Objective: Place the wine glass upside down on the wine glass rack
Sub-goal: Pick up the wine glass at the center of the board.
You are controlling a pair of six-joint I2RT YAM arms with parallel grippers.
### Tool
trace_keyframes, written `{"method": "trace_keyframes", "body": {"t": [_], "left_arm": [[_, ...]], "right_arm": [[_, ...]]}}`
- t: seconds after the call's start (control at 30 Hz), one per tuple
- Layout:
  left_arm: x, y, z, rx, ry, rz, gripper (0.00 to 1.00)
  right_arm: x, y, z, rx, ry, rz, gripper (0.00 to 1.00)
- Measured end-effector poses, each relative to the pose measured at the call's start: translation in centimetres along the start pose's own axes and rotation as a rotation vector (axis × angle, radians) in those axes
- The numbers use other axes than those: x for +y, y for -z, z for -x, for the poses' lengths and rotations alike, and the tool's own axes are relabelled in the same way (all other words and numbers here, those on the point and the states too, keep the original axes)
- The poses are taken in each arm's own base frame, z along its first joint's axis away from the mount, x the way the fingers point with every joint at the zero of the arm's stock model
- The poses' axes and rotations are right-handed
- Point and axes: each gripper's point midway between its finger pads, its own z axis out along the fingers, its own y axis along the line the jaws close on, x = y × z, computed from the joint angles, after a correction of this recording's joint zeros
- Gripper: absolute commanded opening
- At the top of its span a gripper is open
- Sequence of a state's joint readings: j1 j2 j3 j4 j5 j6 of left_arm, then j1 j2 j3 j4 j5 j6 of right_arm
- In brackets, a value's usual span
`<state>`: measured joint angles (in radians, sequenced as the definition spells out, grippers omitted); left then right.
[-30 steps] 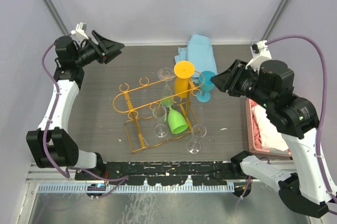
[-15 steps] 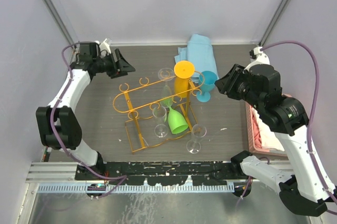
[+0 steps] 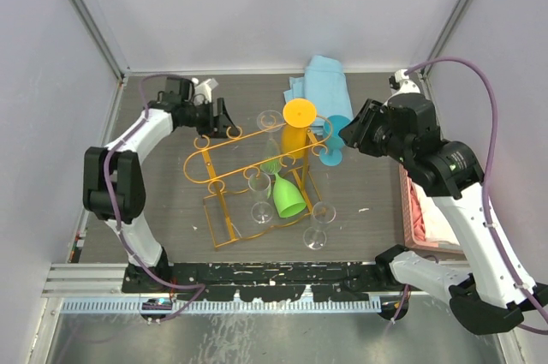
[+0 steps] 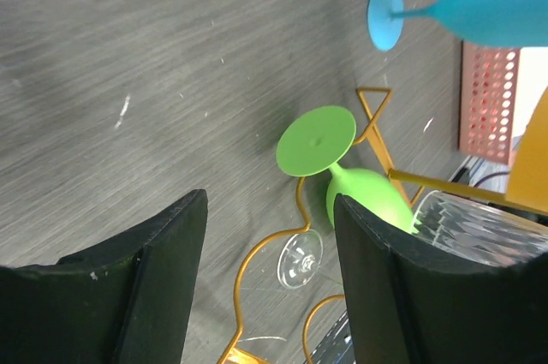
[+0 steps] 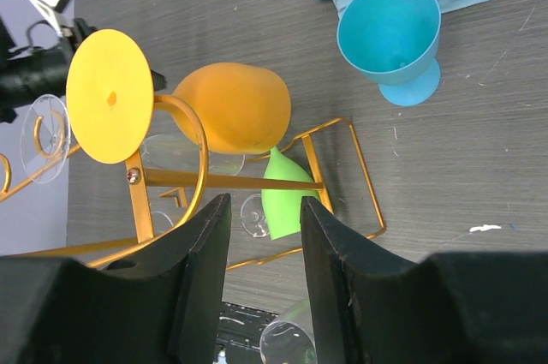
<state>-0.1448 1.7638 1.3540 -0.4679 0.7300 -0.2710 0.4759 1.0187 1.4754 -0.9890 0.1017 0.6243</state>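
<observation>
The wine glass rack [image 3: 243,135] stands at the middle of the worktop [image 3: 163,193], its long rail running from about 8 o'clock to 2 o'clock. An orange wine glass [image 3: 300,113] hangs bowl-down at the rack's 2 o'clock end, its round foot on top. A green wine glass [image 3: 288,199] sits tilted inside the frame, with its bowl low toward 5 o'clock; whether it hangs or merely leans I cannot tell. A blue wine glass [image 3: 332,146] stands upright on the worktop just beside the rack at 2 o'clock. A clear wine glass [image 3: 318,227] stands upright on the worktop at the rack's 5 o'clock, outside the base. The left hand [image 3: 224,122] hovers at the rack's 11 o'clock, close to the top rail, its fingers wide apart with nothing between them. The right hand [image 3: 347,133] hangs just above and at 3 o'clock of the blue wine glass, fingers parted and gripping nothing. A blue cloth [image 3: 321,81] lies at 12 o'clock of the blue wine glass, and a pink basket [image 3: 409,210] sits at the worktop's 3 o'clock edge.
</observation>
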Motion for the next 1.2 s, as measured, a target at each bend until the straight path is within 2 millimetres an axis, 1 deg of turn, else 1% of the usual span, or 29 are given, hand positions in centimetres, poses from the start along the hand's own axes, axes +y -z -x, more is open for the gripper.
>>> {"method": "trace_keyframes", "body": {"t": [0.1,0.27,0.4,0.63,0.77,0.87,0.93,1.2], "left_arm": [[-0.1,-1.8,-1.7,0.063,-0.017,-0.003,0.62],[-0.7,-3.5,-3.2,0.117,-0.049,-0.02,0.61],[-1.0,-4.1,-3.6,0.128,-0.065,-0.035,0.61],[-1.4,-4.8,-3.0,0.095,-0.106,-0.067,0.61],[-0.9,-5.8,-3.2,0.101,-0.11,-0.071,0.61],[-0.4,-6.8,-4.0,0.121,-0.105,-0.071,0.61],[-0.2,-7.5,-4.8,0.144,-0.1,-0.067,0.61],[-0.4,-9.5,-6.9,0.206,-0.109,-0.066,0.6]], "right_arm": [[0.2,-0.1,-0.1,0.007,-0.008,0.005,0.44],[0.4,0.1,0.0,0.004,-0.019,0.013,0.44],[0.6,0.2,0.1,0.003,-0.026,0.021,0.44],[1.0,0.2,0.0,0.014,-0.034,0.042,0.44],[1.2,0.3,-0.1,0.021,-0.035,0.052,0.44],[1.3,0.3,0.0,0.018,-0.037,0.058,0.45],[1.4,0.3,0.1,0.011,-0.038,0.064,0.44],[1.6,0.7,0.5,-0.013,-0.039,0.084,0.44]]}}
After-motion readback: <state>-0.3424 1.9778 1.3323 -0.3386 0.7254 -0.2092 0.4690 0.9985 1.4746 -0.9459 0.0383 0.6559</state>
